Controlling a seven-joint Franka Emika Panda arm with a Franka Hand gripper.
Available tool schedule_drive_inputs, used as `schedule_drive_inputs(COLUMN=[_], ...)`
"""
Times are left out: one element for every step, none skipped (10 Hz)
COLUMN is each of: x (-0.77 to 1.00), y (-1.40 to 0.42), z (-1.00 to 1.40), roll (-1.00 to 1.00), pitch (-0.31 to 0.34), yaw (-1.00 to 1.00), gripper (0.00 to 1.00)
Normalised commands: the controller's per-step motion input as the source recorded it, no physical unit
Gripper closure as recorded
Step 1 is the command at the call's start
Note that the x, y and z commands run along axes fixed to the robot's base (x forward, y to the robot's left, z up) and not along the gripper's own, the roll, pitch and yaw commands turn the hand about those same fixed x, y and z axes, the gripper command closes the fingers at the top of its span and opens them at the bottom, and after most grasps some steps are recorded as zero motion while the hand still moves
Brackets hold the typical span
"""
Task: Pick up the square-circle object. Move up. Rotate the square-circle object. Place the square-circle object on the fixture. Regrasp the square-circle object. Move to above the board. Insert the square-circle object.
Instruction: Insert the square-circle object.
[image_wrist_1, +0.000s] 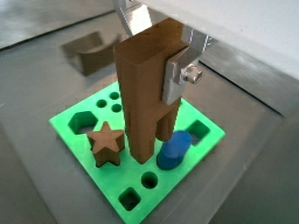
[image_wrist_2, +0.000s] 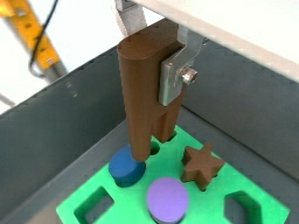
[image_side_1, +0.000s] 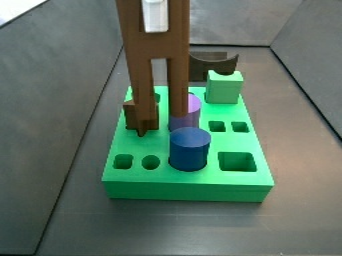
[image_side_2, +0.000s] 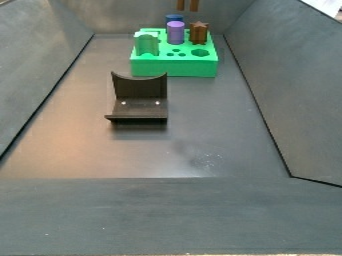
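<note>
I hold the square-circle object (image_wrist_1: 146, 96) upright in my gripper (image_wrist_1: 163, 52), my jaws closed on its upper end; in both wrist views a silver finger (image_wrist_2: 177, 72) lies flat against its side. The long brown bar hangs straight down over the board (image_wrist_1: 82, 136), and in a side view its lower end (image_side_1: 147, 75) is in the air above the green slab. Just beside the bar stand the blue cylinder (image_wrist_1: 174, 150) and the brown star peg (image_wrist_1: 107, 144), both seated in the board, and a purple peg (image_wrist_2: 169, 199) stands near them. A pale green block (image_side_1: 223, 86) sits at the board's far edge in that side view. The fixture (image_side_2: 138, 98) stands on the dark floor, well apart from the board (image_side_2: 174, 62), with nothing resting on it.
</note>
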Motion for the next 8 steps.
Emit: schedule_drive_inputs(x=[-0.09, -0.02, 0.0, 0.0, 0.0, 0.0, 0.0, -0.05], y=[-0.15, -0.1, -0.12, -0.11, -0.03, 0.0, 0.0, 0.0], z=[-0.12, 0.0, 0.0, -0.03, -0.19, -0.38, -0.36, -0.33], roll=[0.07, 0.14, 0.15, 0.11, 0.1, 0.05, 0.03, 0.09], pitch=[0.386, 0.5, 0.5, 0.49, 0.413, 0.196, 0.011, 0.076], yaw=[-0.45, -0.38, -0.34, -0.31, -0.13, -0.06, -0.03, 0.0], gripper=[1.0, 1.0, 1.0, 1.0, 1.0, 1.0, 1.0, 1.0])
